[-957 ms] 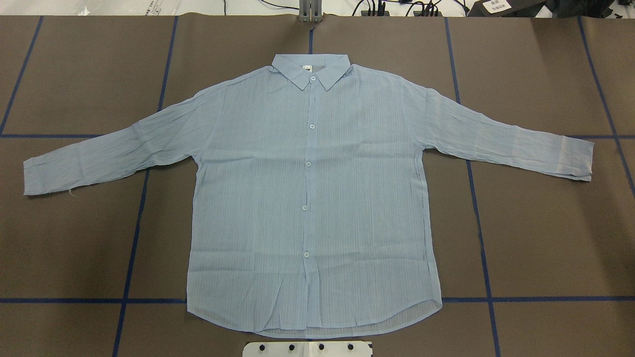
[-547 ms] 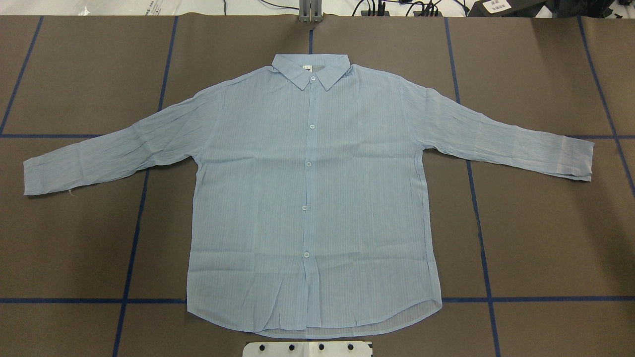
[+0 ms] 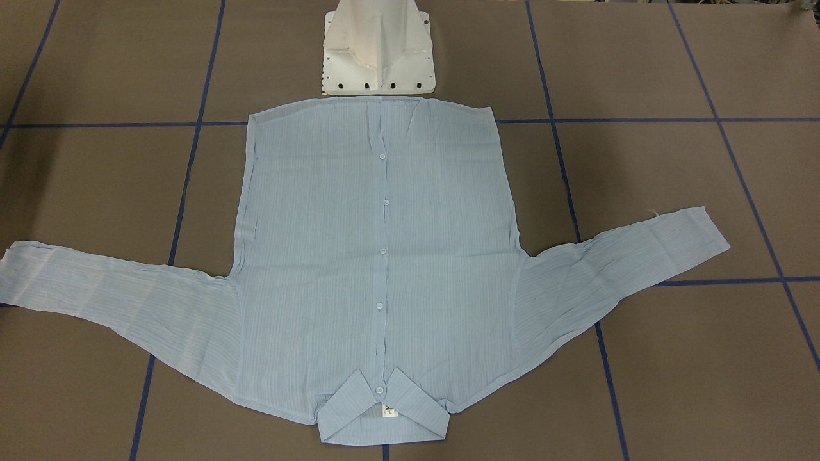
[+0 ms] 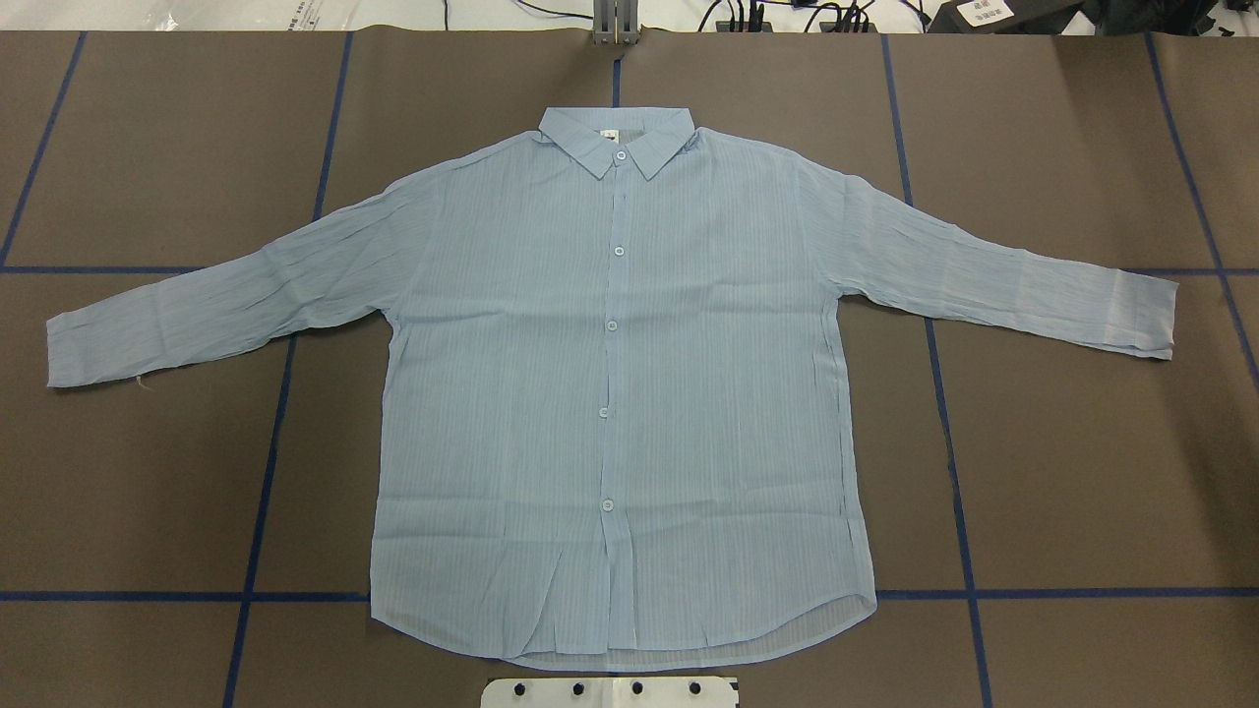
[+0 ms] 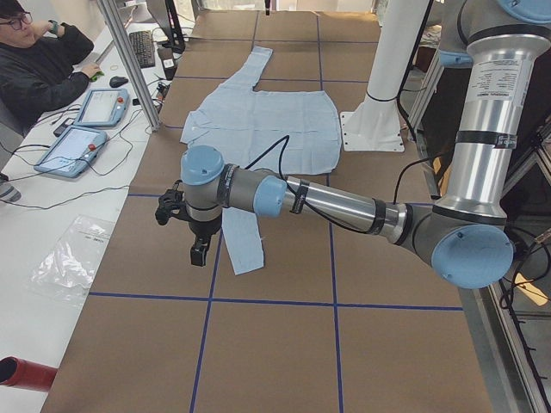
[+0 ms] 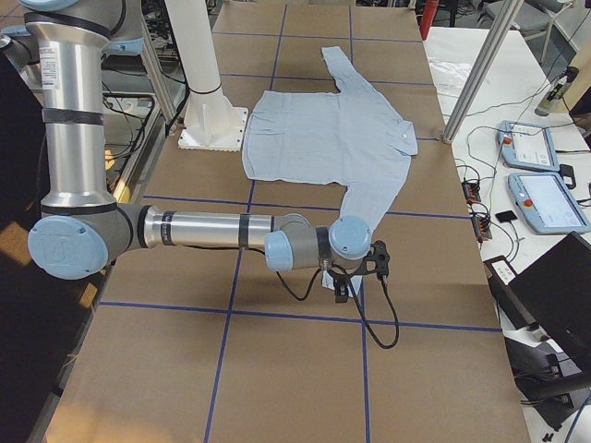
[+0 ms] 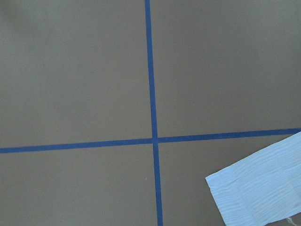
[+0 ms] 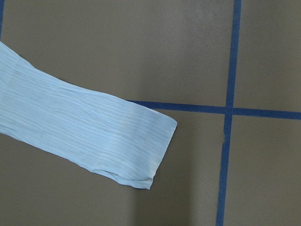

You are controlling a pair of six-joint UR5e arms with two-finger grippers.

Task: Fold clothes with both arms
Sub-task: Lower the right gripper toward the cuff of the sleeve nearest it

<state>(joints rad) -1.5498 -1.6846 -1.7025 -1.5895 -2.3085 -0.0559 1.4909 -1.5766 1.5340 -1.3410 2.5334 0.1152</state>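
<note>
The light blue striped shirt (image 4: 610,393) lies flat and buttoned on the brown table, collar (image 4: 618,138) at the far side and both sleeves spread outward. From across the table the shirt (image 3: 378,256) shows its collar nearest the camera. My left gripper (image 5: 200,249) hangs over the table just beside the left sleeve's cuff (image 7: 263,188). My right gripper (image 6: 342,291) hovers by the right sleeve's cuff (image 8: 94,136). Neither wrist view shows fingers, and I cannot tell whether either gripper is open or shut.
The white pedestal base (image 3: 378,51) stands at the shirt's hem. Blue tape lines (image 4: 266,492) grid the brown table. A person (image 5: 34,60) sits at a side desk with tablets (image 5: 73,146) and cables.
</note>
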